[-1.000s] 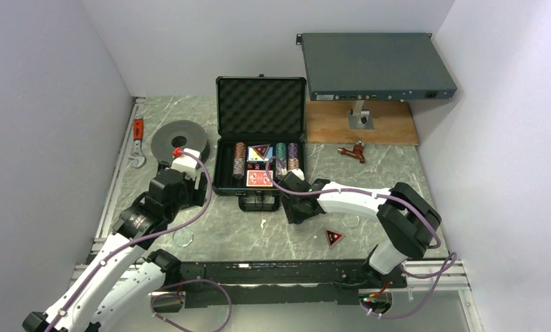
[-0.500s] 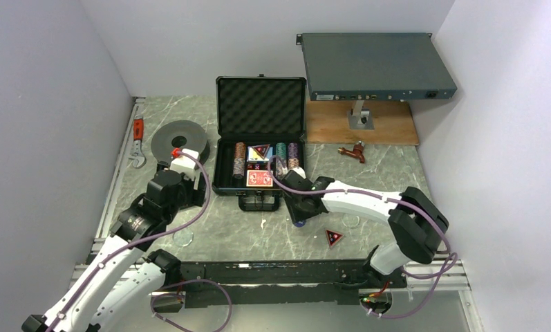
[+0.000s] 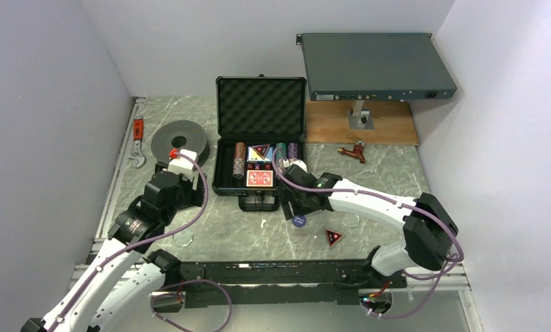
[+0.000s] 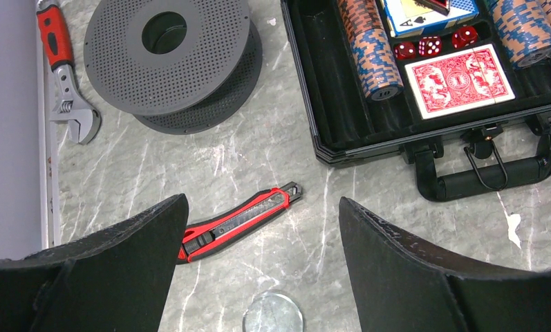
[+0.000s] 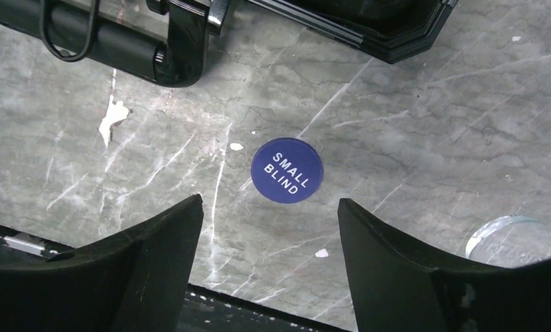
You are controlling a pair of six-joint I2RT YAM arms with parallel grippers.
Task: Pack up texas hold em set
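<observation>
The black briefcase [image 3: 222, 169] lies open at the table's middle, its foam lid [image 3: 260, 106] upright. Inside are striped chip stacks [image 4: 370, 48], a red card deck [image 4: 459, 79], a blue deck [image 4: 424, 12], red dice and a triangular marker [image 3: 259, 150]. A second triangular marker [image 3: 333, 238] lies on the table. The blue round button [image 5: 287, 169], marked SMALL BLIND, lies flat just ahead of my open, empty right gripper [image 5: 269, 204], near the case handle [image 5: 113, 41]. It also shows in the top view [image 3: 299, 220]. My left gripper [image 4: 262, 200] is open and empty, left of the case.
A red-black utility knife [image 4: 238, 221] and a clear disc [image 4: 272, 312] lie under my left gripper. A grey spool [image 3: 179, 140] and a wrench [image 3: 138, 142] are at the left. A grey rack box [image 3: 376, 66] stands over a wooden board [image 3: 362, 124]. Another clear disc [image 5: 511, 238] lies right of the button.
My right gripper has risen and opened wider, and the blue button now shows whole on the table. The right elbow has swung right. The left arm has barely shifted.
</observation>
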